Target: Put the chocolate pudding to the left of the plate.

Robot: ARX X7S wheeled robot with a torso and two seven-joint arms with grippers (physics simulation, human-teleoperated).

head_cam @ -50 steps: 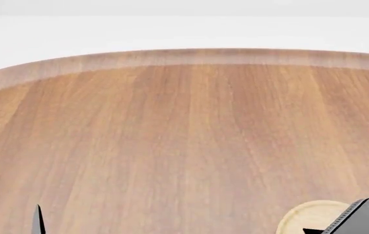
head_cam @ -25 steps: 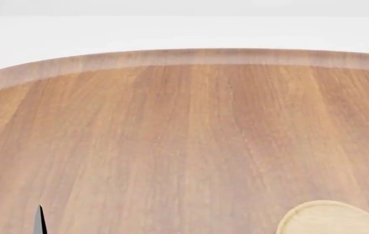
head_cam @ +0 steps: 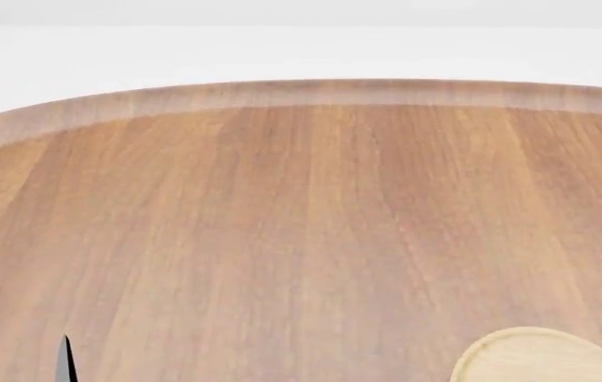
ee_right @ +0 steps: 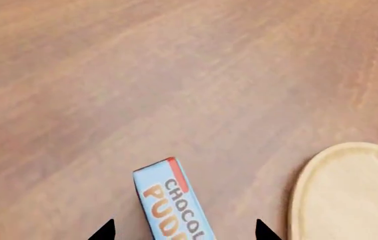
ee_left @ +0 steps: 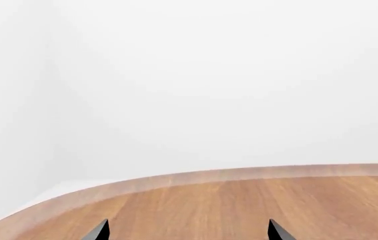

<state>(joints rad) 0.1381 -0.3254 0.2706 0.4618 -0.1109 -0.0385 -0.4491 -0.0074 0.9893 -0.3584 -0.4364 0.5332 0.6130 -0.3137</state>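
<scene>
R claw (ee_right: 184, 231) spread wide over chocolate pudding (ee_right: 169, 205), beside bare plate (ee_right: 348, 192); L claw (ee_left: 187, 231) agape

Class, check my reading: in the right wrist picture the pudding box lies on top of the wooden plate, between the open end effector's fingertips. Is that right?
Not quite. The pudding box lies on the bare table, beside the plate and apart from it, not on top of it. The right wrist view shows this. The rest holds: the box sits between the fingertips of the open right end effector.
</scene>
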